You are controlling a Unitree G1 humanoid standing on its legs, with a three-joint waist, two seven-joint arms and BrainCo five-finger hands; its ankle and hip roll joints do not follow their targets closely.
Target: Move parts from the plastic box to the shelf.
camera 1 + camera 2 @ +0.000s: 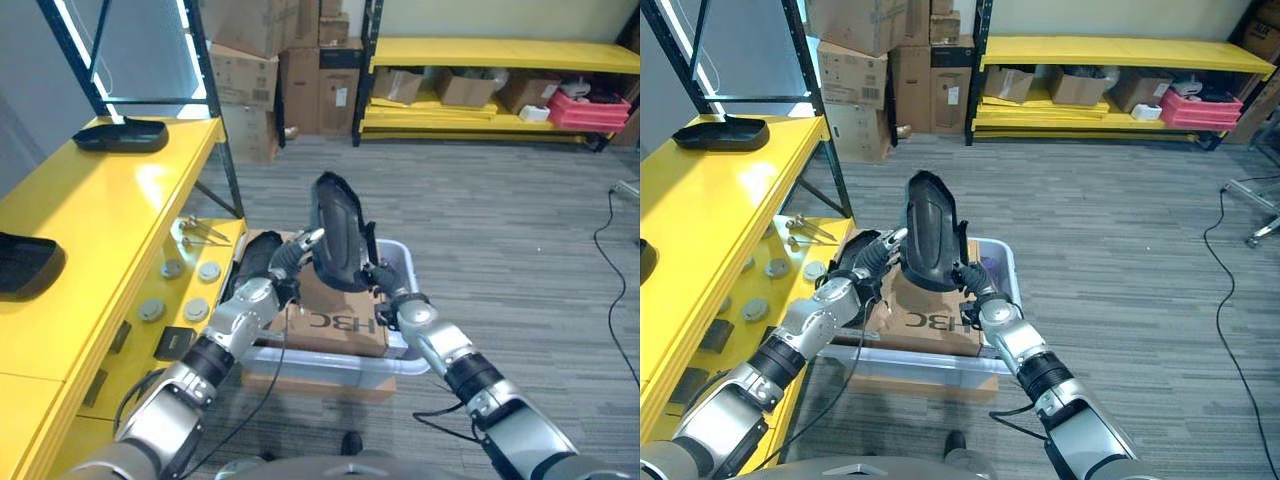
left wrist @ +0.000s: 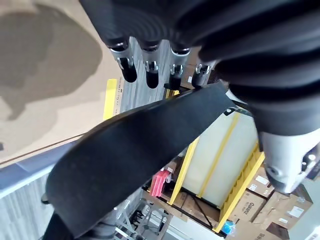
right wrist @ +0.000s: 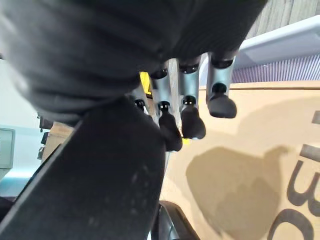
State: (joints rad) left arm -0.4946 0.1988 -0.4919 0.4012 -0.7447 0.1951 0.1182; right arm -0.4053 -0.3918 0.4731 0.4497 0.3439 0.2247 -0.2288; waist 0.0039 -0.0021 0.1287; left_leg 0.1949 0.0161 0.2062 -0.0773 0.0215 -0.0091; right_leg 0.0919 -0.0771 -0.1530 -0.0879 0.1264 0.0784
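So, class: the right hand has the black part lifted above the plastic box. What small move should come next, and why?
Probably close the left hand on the black part. It is up out of the plastic box, held by the right hand, with the left hand open beside it, above the cardboard. Two similar black parts already lie on the shelf, with bare yellow surface between them.

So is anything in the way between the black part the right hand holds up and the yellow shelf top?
Nothing visible blocks it. The curved black plastic part is raised above the plastic box, between the left hand and right hand. Two similar black parts lie on the yellow shelf, with bare surface between them.
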